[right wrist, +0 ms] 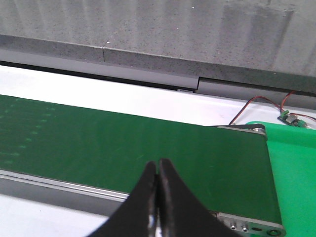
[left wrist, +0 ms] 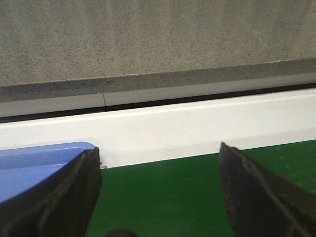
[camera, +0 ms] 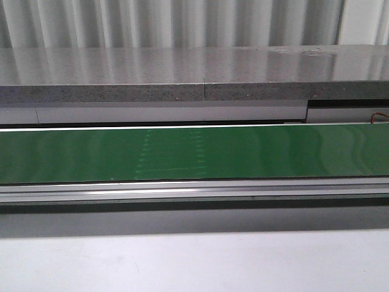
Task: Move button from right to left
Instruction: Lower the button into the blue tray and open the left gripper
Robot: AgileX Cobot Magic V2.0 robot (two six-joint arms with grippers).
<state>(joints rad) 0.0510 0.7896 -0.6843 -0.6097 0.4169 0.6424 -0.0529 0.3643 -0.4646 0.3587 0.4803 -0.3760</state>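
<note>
**No button on any of my three feeds**

I cannot find the button in the front view or either wrist view, so I cannot place it. My left gripper point(left wrist: 158, 197) hangs over the green conveyor belt point(left wrist: 163, 197) with its fingers point(left wrist: 256, 197) spread wide, a blue tray point(left wrist: 34, 165) showing beside one finger. My right gripper point(right wrist: 158, 207) has its fingers pressed together with nothing between them, above the belt near its end roller point(right wrist: 247, 129), where red wires point(right wrist: 256, 103) run to a small circuit board point(right wrist: 289, 118).
</note>
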